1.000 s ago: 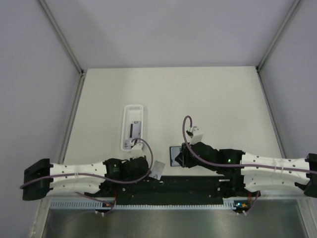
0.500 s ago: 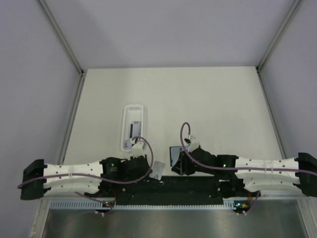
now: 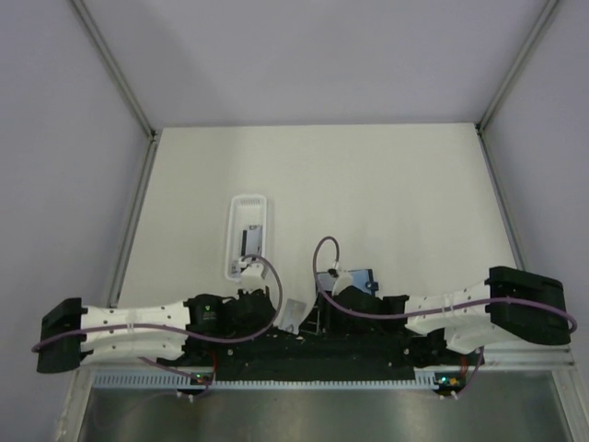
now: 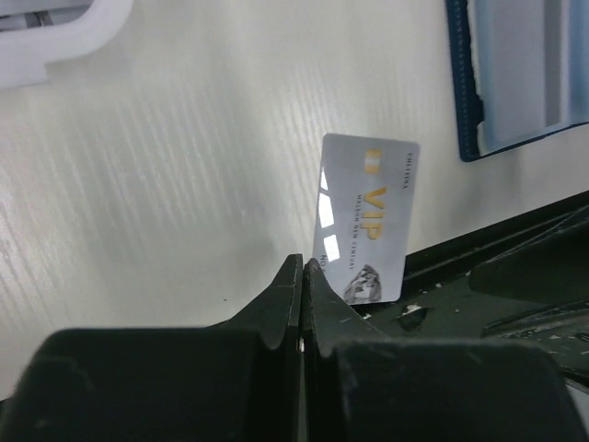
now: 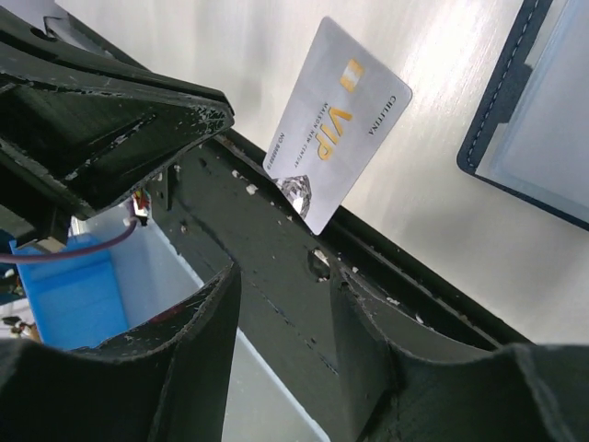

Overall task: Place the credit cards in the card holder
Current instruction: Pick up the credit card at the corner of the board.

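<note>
One card (image 4: pixel 363 216) lies just left of the holder (image 4: pixel 520 74), its near end propped on the rail (image 4: pixel 479 258). The right claw (image 5: pixel 281 276) has swung off the holder toward that card and widened, jaws roughly half apart and empty, so a pickup looks likely. The left claw (image 4: pixel 302 267), left of the holder, is pinched closed on nothing.

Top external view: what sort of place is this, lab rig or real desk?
Probably a lab test cell, not a lived-in desk: a plain white table boxed in by blank grey panels on metal framing, with two robot arms bolted at its near edge.
</note>
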